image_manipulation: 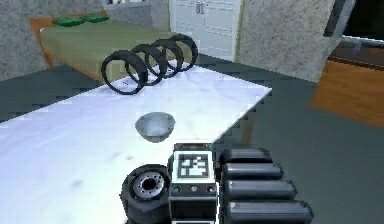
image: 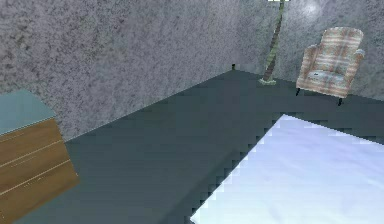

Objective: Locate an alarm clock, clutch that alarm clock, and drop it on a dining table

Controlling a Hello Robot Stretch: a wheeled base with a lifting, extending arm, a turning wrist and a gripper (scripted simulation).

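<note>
arm side view: white table (image_manipulation: 60, 140) across the middle, bearing a row of dark rings (image_manipulation: 150, 62) toward the far edge and 1 small grey bowl (image_manipulation: 155, 125) nearer in, apart from the rings. beyond the table, a bed (image_manipulation: 90, 40) with green cover, and white cupboard doors (image_manipulation: 205, 25). at the bottom edge, gripper (image_manipulation: 148, 190) as a dark round body just left of 1 white marker square (image_manipulation: 192, 168), tabletop behind. cannot make out the far end, so cannot tell if holding anything.

forward view: same white table (image: 300, 170) at lower right, wooden dresser (image: 30, 150) with teal top at left, armchair (image: 332, 62) and floor lamp (image: 272, 50) by the far corner, dark floor between.

alarm clock: cannot place it from here; no clock's shape in rings or bowl. judged step 1 of 3, locating, with grasp and drop not yet begun. next, likely need to turn or drive the base and scan other surfaces, dresser top and bedside first, keeping the arm clear of bowl and rings. white table a possible drop spot, if proven the dining table.
</note>
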